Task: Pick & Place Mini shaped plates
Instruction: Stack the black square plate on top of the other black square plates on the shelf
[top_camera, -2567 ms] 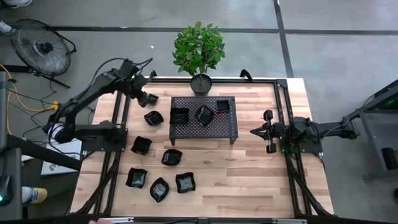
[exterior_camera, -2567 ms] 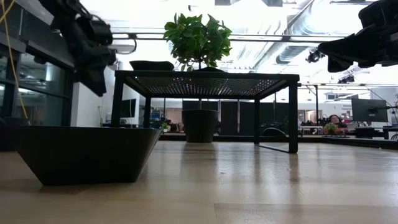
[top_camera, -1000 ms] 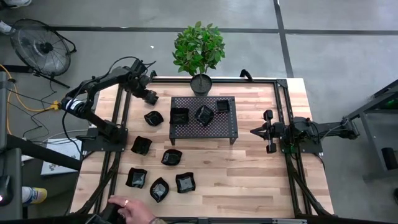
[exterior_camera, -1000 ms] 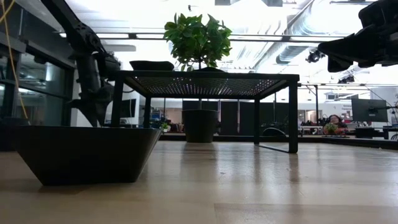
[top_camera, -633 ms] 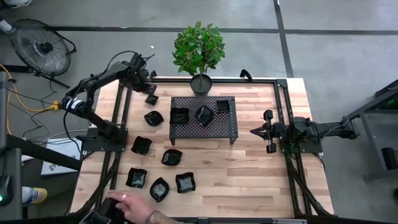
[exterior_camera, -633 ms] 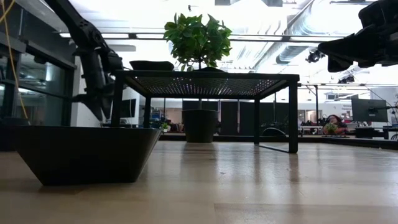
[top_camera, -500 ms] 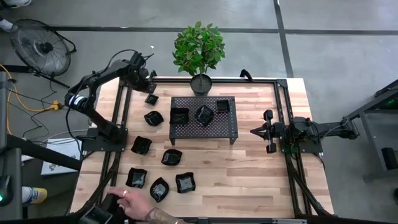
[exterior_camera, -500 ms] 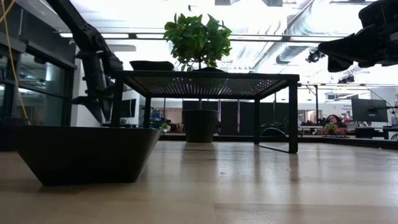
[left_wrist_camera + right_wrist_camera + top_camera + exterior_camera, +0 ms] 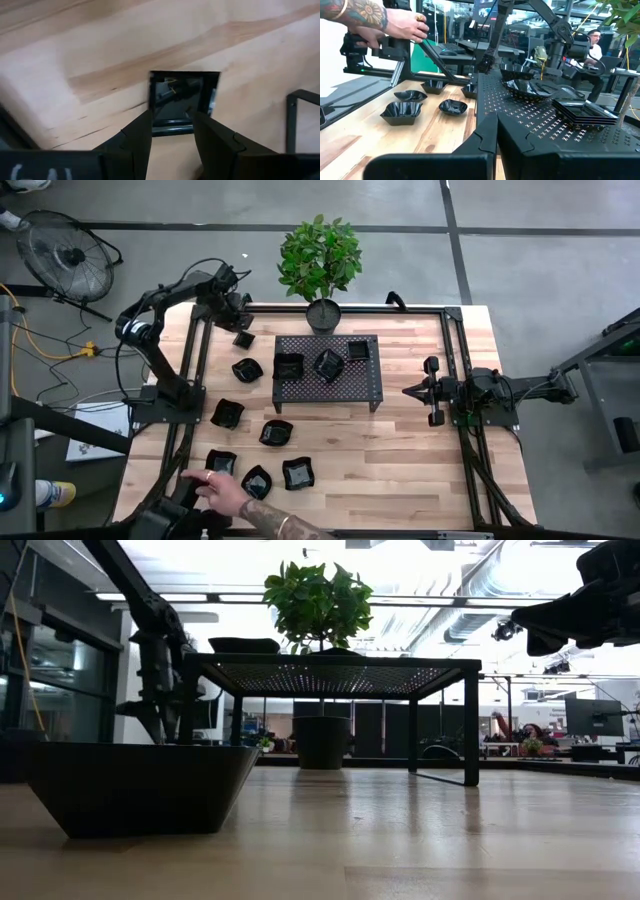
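Note:
A small square black plate (image 9: 177,97) lies on the wood at the table's far left (image 9: 243,339). My left gripper (image 9: 172,117) points almost straight down over its near part, open; one finger lines up with the plate's side edge, the other stands over its inside. Whether they touch it I cannot tell. Several more mini plates (image 9: 276,433) lie on the table's left half, and others sit on the perforated rack (image 9: 330,388). My right gripper (image 9: 432,392) waits level at the table's right side, shut on nothing.
A person's hand (image 9: 215,488) reaches in from the near edge over the near-left plates (image 9: 256,480). A potted plant (image 9: 323,315) stands behind the rack at the far edge. A metal frame bar (image 9: 300,117) runs close to the square plate. Bare wood lies right of the rack.
My left arm has folded back toward the far left corner. Its gripper has tipped from slanting to nearly upright and shifted a little toward the far edge. The square plate has stayed where it was. A person's hand has come in from the near edge toward the near-left plates.

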